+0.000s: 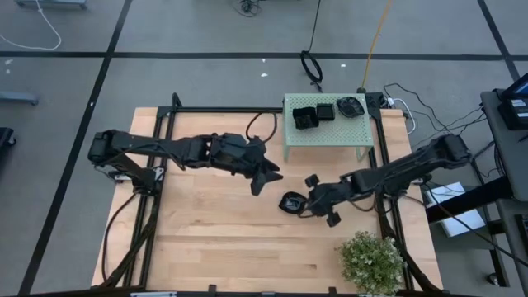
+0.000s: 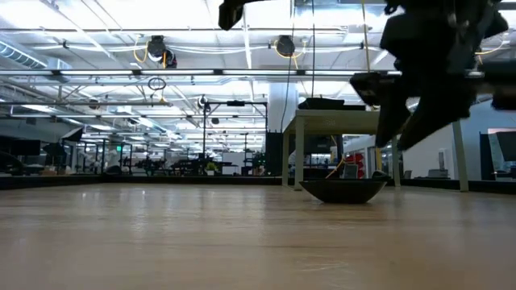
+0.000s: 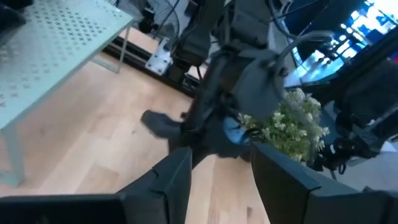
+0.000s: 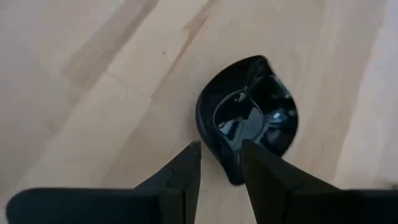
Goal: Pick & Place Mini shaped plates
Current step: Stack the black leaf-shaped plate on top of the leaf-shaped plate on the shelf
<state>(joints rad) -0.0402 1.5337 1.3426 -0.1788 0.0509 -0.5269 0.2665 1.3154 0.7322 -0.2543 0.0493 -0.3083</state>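
Right tool point(image 4: 221, 163) of mine spread, fingertips at rim of black plate point(image 4: 249, 115) on table point(image 1: 214, 223); left tool point(image 1: 262, 176) spread, hovering, holding nothing.

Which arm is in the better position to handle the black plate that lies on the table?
The right. Its gripper is open just above the plate, with the fingers at the rim. The left gripper hangs farther back, nearer the green stand, open and empty.
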